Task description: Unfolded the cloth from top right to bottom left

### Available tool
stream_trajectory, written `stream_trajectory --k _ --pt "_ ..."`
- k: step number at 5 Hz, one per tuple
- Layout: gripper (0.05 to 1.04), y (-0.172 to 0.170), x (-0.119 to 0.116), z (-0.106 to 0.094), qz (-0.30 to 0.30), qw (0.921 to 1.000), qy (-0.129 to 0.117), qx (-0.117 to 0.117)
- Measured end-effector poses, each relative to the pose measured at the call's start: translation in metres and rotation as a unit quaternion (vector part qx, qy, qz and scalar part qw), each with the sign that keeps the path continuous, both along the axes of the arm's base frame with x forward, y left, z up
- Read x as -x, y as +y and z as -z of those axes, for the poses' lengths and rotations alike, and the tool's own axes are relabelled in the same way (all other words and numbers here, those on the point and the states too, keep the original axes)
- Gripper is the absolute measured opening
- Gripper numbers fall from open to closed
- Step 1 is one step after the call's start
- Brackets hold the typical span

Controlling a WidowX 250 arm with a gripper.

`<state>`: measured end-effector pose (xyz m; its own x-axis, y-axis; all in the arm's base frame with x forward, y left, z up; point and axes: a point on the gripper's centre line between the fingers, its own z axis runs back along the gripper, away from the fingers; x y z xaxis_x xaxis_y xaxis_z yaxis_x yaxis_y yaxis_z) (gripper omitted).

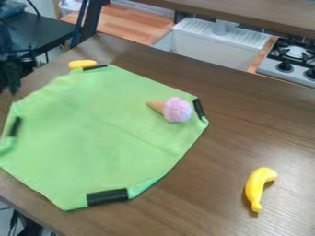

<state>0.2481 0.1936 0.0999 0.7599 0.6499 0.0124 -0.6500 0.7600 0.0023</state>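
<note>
Green cloth [104,138] lies spread; you appear nearly finished (9 o'clock edge [7,145] curls). Gripper [9,83], 10 o'clock: cannot tell its grip.

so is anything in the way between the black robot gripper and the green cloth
Nothing visible stands between the black gripper, at the view's left edge, and the nearby left side of the green cloth. The pink-topped toy ice cream cone lies on the cloth's right part.
</note>
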Motion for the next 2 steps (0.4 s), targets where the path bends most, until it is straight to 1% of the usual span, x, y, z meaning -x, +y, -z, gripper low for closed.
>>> stream_trajectory --k 1,2 --pt "0.743 -0.004 -0.002 -0.002 0.007 1.0 0.004 -0.004" --pt "0.984 -0.026 -0.018 -0.017 0.049 0.998 -0.035 -0.021"
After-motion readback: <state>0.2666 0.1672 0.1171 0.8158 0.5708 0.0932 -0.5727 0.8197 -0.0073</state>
